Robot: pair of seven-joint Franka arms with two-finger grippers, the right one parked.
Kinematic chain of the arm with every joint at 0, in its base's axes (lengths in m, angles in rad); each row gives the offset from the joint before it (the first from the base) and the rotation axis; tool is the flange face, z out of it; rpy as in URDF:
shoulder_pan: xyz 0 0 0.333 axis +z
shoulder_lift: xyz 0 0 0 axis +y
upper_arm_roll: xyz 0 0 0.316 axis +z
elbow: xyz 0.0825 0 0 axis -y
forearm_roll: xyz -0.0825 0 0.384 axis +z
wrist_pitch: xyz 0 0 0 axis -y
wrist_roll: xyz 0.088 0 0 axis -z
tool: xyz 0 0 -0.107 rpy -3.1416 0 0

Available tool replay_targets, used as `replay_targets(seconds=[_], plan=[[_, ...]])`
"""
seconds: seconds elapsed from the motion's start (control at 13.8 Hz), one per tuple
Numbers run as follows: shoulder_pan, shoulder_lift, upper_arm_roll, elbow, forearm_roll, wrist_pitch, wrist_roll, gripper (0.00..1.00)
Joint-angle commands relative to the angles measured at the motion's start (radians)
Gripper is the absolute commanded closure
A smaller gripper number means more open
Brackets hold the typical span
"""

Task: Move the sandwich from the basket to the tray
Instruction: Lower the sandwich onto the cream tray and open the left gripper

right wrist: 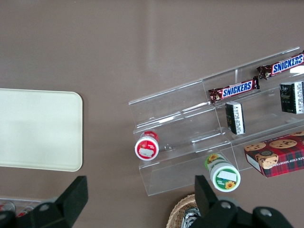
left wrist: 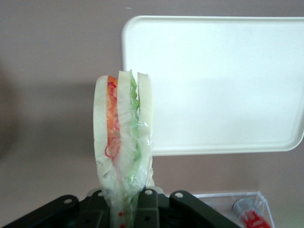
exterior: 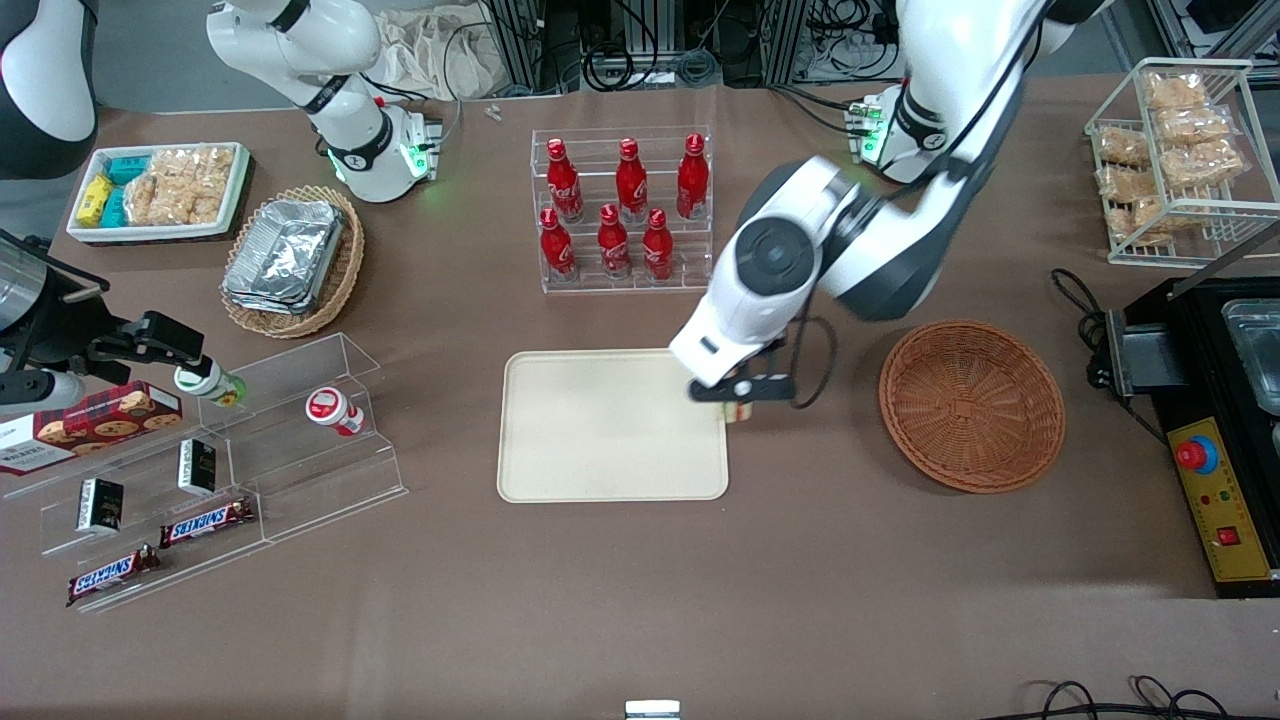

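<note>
My left gripper (exterior: 741, 403) hangs over the edge of the cream tray (exterior: 600, 430) that faces the basket, shut on the sandwich (left wrist: 122, 142). The sandwich is a plastic-wrapped white-bread wedge with orange-red and green filling, standing upright out of the jaws. Only a small bit of the sandwich (exterior: 739, 411) shows under the gripper in the front view. The reddish-brown wicker basket (exterior: 971, 405) lies empty beside the tray, toward the working arm's end of the table. In the wrist view the tray (left wrist: 213, 85) lies behind the sandwich's upper part, with brown table under the sandwich's lower half.
A clear rack of red bottles (exterior: 622, 210) stands farther from the front camera than the tray. A tan basket with foil trays (exterior: 292, 258) and a clear stepped snack stand (exterior: 210, 470) lie toward the parked arm's end. A black control box (exterior: 1215, 430) sits past the basket.
</note>
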Motion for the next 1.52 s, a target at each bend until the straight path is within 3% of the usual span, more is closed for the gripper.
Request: replay_targets(seconds=[0.0, 0.22, 0.87, 0.94, 1.01, 1.09, 1.45], plan=[[-0.040, 0.128, 0.007, 0.062, 0.030, 0.105, -0.001, 0.91], [-0.042, 0.185, 0.005, 0.051, 0.151, 0.138, 0.005, 0.91], [-0.054, 0.256, 0.005, 0.053, 0.182, 0.212, 0.004, 0.87], [-0.060, 0.259, 0.005, 0.054, 0.183, 0.212, 0.002, 0.72], [-0.059, 0.259, 0.007, 0.054, 0.182, 0.212, -0.002, 0.17], [-0.057, 0.256, 0.007, 0.054, 0.186, 0.212, 0.001, 0.00], [-0.042, 0.164, 0.024, 0.058, 0.171, 0.187, -0.002, 0.00]])
